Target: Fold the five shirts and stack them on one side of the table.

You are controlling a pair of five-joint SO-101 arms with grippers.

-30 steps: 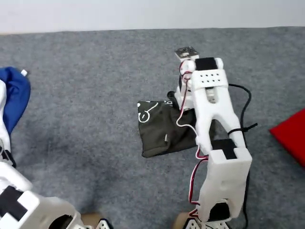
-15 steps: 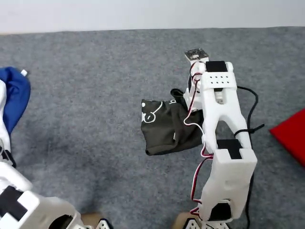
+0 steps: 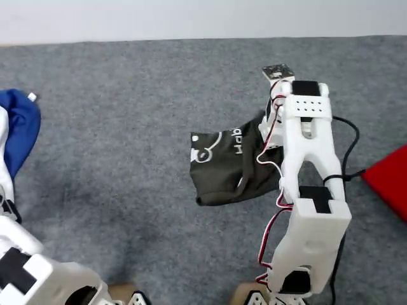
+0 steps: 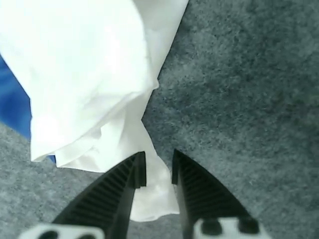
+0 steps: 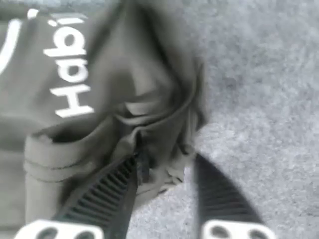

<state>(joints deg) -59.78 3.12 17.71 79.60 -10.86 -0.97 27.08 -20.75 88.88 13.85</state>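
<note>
A dark olive shirt (image 3: 226, 168) with white lettering lies bunched at the table's middle. My right gripper (image 3: 267, 127) is at its far right corner, opening at a fold of the dark shirt (image 5: 99, 99), and the cloth there is slack and crumpled. The bunched fold sits between the fingers of my right gripper (image 5: 167, 167). At the left edge a white shirt (image 4: 84, 74) lies over a blue shirt (image 3: 22, 127). My left gripper (image 4: 157, 167) hangs just above the white shirt's hem, fingers a narrow gap apart with nothing pinched.
A red shirt (image 3: 388, 178) lies at the right edge. The left arm's white base (image 3: 32, 273) fills the near left corner. Bare grey carpet (image 3: 127, 95) stretches between the blue shirt and the dark shirt and along the far side.
My right gripper has moved to the right, dragging the dark shirt's corner along; the cloth has stretched out and its lettering now shows. The left arm has not moved.
</note>
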